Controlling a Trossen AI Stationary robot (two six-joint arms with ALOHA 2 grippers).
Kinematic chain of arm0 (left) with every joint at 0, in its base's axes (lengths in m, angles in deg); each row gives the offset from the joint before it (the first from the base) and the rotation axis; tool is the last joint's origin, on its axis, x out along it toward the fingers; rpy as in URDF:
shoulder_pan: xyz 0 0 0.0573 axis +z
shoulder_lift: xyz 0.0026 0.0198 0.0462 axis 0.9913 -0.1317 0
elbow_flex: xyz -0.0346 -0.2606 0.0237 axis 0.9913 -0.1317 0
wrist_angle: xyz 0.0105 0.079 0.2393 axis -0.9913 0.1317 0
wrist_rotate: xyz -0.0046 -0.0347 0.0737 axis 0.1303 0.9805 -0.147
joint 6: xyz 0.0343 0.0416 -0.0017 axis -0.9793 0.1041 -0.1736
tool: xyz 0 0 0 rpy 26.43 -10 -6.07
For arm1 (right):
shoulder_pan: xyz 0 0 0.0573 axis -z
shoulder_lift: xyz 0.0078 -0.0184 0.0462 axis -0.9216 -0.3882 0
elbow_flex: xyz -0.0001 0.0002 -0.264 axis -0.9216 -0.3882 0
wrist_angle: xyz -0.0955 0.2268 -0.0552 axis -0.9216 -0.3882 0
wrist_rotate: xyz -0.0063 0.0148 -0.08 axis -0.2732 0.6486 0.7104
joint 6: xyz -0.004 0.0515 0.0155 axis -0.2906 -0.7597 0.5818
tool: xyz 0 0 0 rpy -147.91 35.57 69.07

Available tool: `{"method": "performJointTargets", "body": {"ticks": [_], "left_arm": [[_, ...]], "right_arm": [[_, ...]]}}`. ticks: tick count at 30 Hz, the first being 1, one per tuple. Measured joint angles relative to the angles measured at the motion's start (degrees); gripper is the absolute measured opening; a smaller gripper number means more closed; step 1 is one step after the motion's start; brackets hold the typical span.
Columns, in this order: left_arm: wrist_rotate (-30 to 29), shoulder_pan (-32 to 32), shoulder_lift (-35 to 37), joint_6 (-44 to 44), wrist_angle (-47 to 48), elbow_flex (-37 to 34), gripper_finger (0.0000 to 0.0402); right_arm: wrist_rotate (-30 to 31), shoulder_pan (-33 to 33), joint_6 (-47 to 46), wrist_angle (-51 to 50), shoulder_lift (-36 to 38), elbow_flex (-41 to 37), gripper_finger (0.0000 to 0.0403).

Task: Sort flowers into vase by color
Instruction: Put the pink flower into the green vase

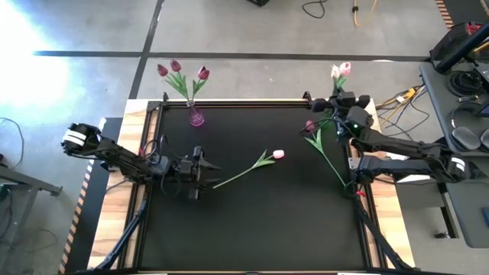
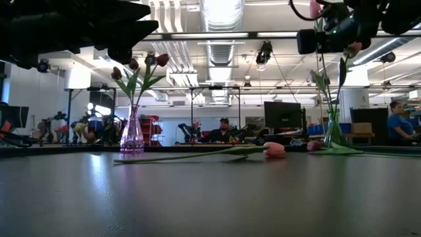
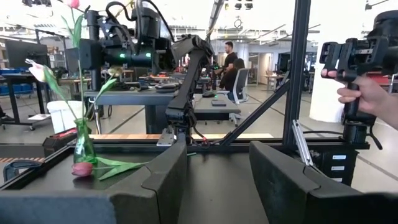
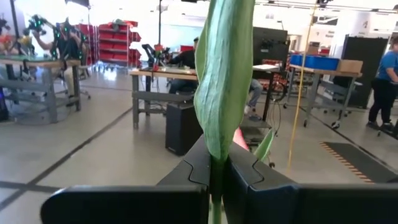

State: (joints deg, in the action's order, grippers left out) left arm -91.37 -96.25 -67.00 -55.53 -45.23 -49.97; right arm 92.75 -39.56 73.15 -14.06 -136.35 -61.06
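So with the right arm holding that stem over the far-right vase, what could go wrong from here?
The right gripper is shut on a thin flower stem just above the green vase; a tilted descent could tip the vase or miss its mouth. A pink tulip head lies on the mat at that vase's foot and may get swept. The open left gripper sits near the loose pink tulip and could nudge it.

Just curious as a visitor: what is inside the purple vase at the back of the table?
The purple vase holds three dark magenta tulips on green stems, heads spread above its neck. Whether it holds water cannot be told. No pale tulip is in it.
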Motion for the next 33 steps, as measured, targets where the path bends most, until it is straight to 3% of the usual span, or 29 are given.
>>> {"method": "performJointTargets", "body": {"ticks": [8,21,33], "left_arm": [[0.0,0.0,0.0,0.0,0.0,0.0,0.0162],[0.0,0.0,0.0,0.0,0.0,0.0,0.0162],[0.0,0.0,0.0,0.0,0.0,0.0,0.0162]], "right_arm": [[0.8,1.5,-0.9,0.3,-2.0,0.0,0.0013],[3.1,1.6,5.0,-0.3,-2.1,3.0,0.0016],[3.2,1.6,2.0,-4.5,-2.2,3.4,0.0107]]}}
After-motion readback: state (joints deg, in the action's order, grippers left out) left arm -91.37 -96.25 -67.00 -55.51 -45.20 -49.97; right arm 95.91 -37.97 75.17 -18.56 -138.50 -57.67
